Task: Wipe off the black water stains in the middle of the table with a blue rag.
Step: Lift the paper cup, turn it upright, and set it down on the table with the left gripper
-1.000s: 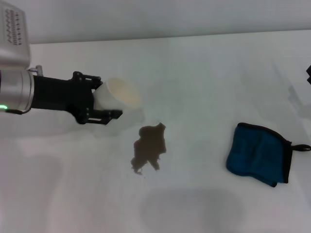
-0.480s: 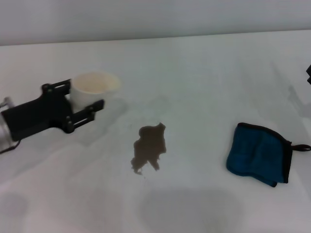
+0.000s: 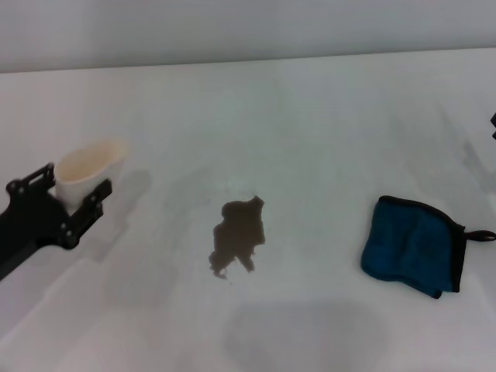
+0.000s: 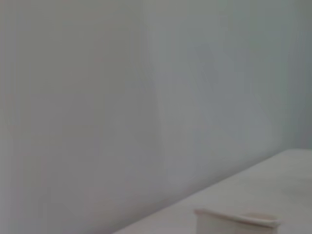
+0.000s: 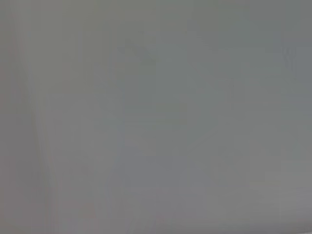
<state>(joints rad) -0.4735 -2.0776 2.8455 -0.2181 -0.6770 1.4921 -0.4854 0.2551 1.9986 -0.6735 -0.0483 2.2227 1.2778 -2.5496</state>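
Observation:
The black water stains (image 3: 239,234) lie as a dark jagged blotch on the white table (image 3: 310,139), near its middle. The blue rag (image 3: 415,246) lies folded on the right, black loop pointing right, with nothing touching it. My left gripper (image 3: 74,184) is at the far left, well away from the stain, shut on a white paper cup (image 3: 87,167) that stands about upright. The cup's rim (image 4: 239,219) also shows in the left wrist view. Only a dark sliver of the right arm (image 3: 493,120) shows at the right edge. The right wrist view shows plain grey.
The table's far edge (image 3: 248,60) meets a pale wall behind. In the left wrist view, the table (image 4: 273,180) runs off to that wall.
My left gripper has carried the cup leftward and nearer, away from the stain toward the table's left side. The cup has gone from tipped to about upright. Stain and rag have not moved.

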